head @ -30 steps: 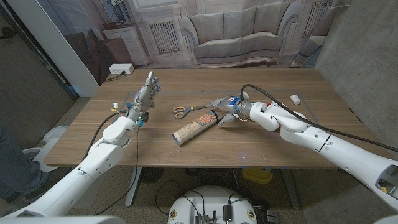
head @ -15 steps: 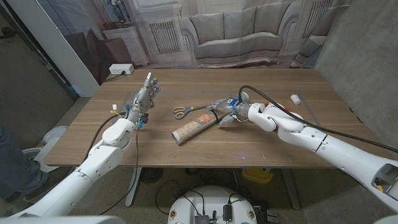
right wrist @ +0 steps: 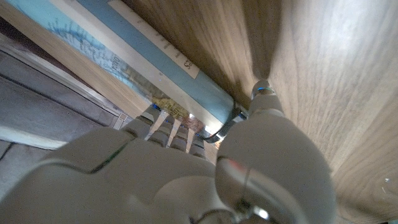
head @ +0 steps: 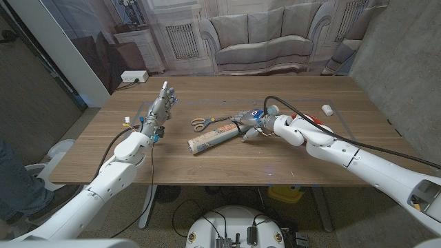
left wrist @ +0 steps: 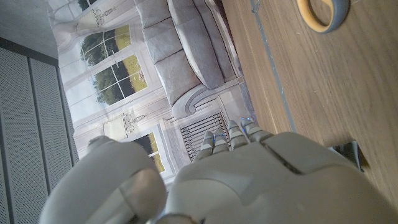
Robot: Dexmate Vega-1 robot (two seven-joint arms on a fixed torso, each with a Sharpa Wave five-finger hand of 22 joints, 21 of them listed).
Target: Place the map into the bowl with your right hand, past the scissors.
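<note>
Gripping map (head: 212, 138) | right hand (head: 248, 121) | scissors (head: 207, 122) just beyond

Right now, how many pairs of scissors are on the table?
1. The scissors lie mid-table, beside the rolled map that the right hand touches. None other visible.

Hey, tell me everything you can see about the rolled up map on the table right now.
The map is a rolled tube, tan and brownish with printed markings, lying on its side on the wooden table. It runs diagonally, one open end towards the table's near edge. The right hand is at its far end, fingers against it; a full grip cannot be confirmed. In the right wrist view, blue print and a ruled scale show. The scissors lie just behind it.
</note>
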